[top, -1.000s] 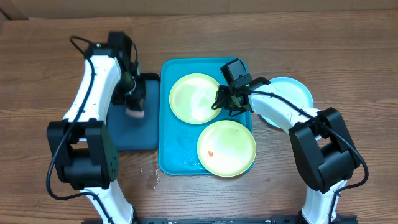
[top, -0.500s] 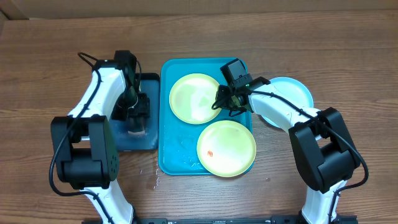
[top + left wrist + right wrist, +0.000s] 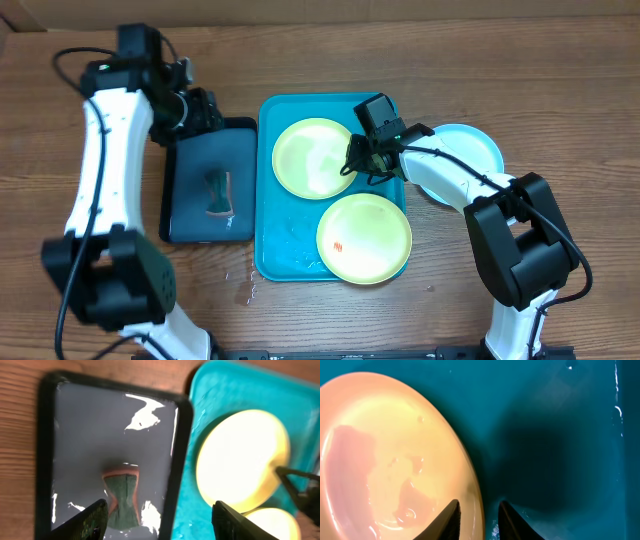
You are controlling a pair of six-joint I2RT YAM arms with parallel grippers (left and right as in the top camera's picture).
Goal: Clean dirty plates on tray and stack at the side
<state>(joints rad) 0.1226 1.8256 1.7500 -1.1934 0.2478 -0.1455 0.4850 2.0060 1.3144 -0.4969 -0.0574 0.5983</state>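
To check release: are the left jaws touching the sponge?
Apart. The left wrist view shows the left gripper open above the sponge, which lies alone in the dark tray.

- Two plates (image 3: 315, 157) (image 3: 364, 238) in the tray (image 3: 275, 240), mid-tabletop (image 3: 560, 80)
- Third plate (image 3: 470, 150) right of tray
- Sponge (image 3: 219, 193) in smaller tray (image 3: 190, 225), left

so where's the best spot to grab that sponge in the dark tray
Probably at its narrow waist. The sponge lies flat in the navy tray, pinched in the middle with wider ends. Coming straight down from above, fingers either side of the waist, looks best, since the tray's raised rim blocks a low side approach. The left gripper is open above it.
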